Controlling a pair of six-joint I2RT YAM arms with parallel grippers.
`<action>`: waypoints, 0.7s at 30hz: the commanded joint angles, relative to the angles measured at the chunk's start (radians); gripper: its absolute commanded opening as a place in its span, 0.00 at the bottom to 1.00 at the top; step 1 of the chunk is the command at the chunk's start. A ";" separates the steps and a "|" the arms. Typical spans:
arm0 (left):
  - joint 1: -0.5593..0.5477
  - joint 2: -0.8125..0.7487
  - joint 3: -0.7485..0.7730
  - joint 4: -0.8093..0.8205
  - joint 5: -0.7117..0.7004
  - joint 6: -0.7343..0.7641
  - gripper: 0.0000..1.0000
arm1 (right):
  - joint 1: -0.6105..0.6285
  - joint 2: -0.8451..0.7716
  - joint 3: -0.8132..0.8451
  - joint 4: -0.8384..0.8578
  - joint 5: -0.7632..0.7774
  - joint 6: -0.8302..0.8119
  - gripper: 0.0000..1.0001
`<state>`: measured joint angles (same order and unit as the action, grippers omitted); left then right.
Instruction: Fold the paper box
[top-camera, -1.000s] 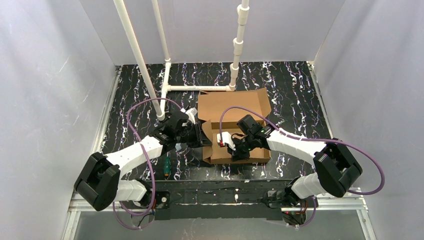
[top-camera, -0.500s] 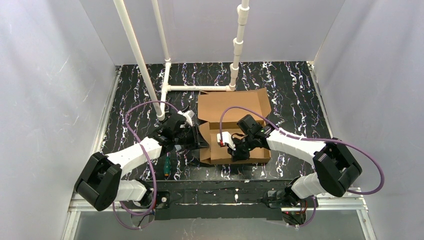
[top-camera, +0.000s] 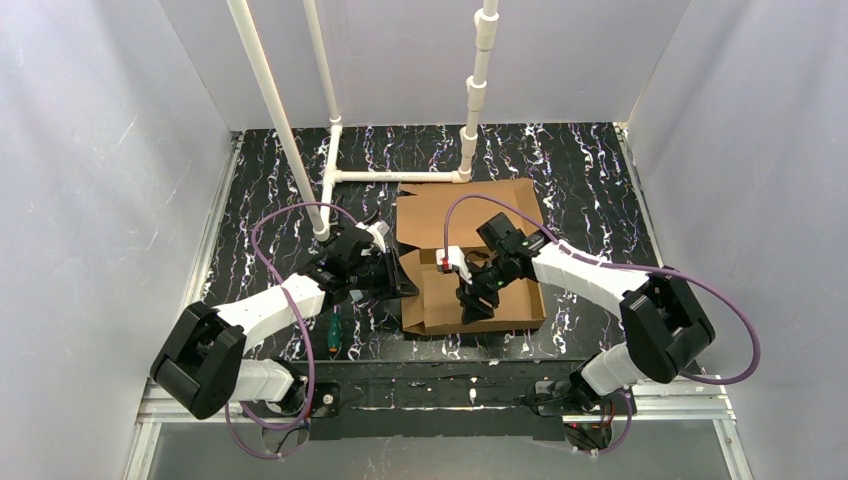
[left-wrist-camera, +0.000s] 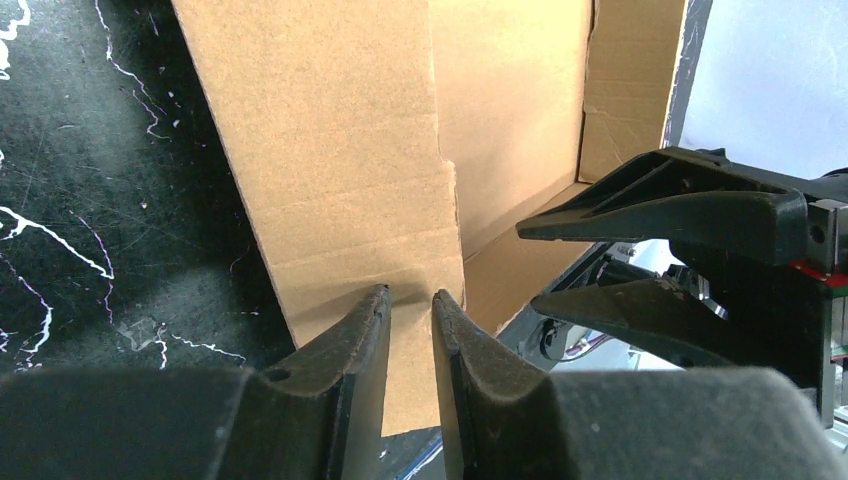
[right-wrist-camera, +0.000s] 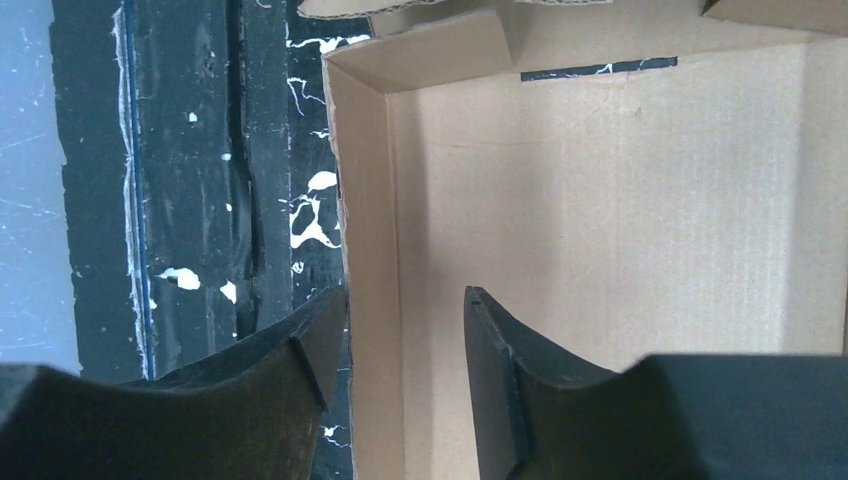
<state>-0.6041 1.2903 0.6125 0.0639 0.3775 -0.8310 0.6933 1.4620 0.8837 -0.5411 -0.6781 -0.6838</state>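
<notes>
Listing largest first, we enter the room: pale grey walls (top-camera: 100, 150) on three sides, closing round a black tabletop (top-camera: 270, 190) veined with white. (A)

We add one white pipe frame (top-camera: 400, 176) at the back. Its crossbar lies on the table just behind the cardboard, and a slanted pipe comes down close beside the left arm's wrist. Edges? (B)

The table meets the walls at left, right and back. A dark rail (top-camera: 450, 395) along the near edge carries both arm bases. We note bare marbled stretches to the right of the cardboard and along the far left. (A)

Next item: the paper box (top-camera: 432, 298), plain brown corrugated board at mid-table. Its tray has walls raised, and its far panel spreads toward the pipes. (B)

Agreed. The left gripper (left-wrist-camera: 408, 298) sits at the tray's left wall (left-wrist-camera: 330, 150). Its jaws are narrowed to a slit and pinch the upper edge of that wall. (A)

The right gripper (right-wrist-camera: 405, 300) stands with jaws parted, astride the near wall of the tray (right-wrist-camera: 620, 220). One finger is outside over the table, just beside the wall. The other is inside the tray, apart from the wall. We cannot tell whether the outer finger touches. (B)

Smallest entry: one screwdriver (top-camera: 333, 335), with a green and orange handle. It lies on the table beside the left arm, apart from the box. (A)
</notes>
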 joint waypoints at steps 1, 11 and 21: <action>0.004 -0.002 0.015 -0.003 0.011 -0.004 0.21 | -0.003 0.022 0.060 -0.060 -0.068 -0.003 0.56; 0.004 0.015 0.030 0.002 0.039 -0.021 0.22 | -0.096 0.149 0.184 0.152 -0.179 0.472 0.50; 0.004 0.011 0.036 0.002 0.044 -0.026 0.22 | -0.092 0.153 0.114 0.529 0.088 1.096 0.50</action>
<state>-0.6041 1.3037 0.6163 0.0719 0.4042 -0.8574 0.5961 1.6230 1.0241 -0.1955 -0.6292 0.1524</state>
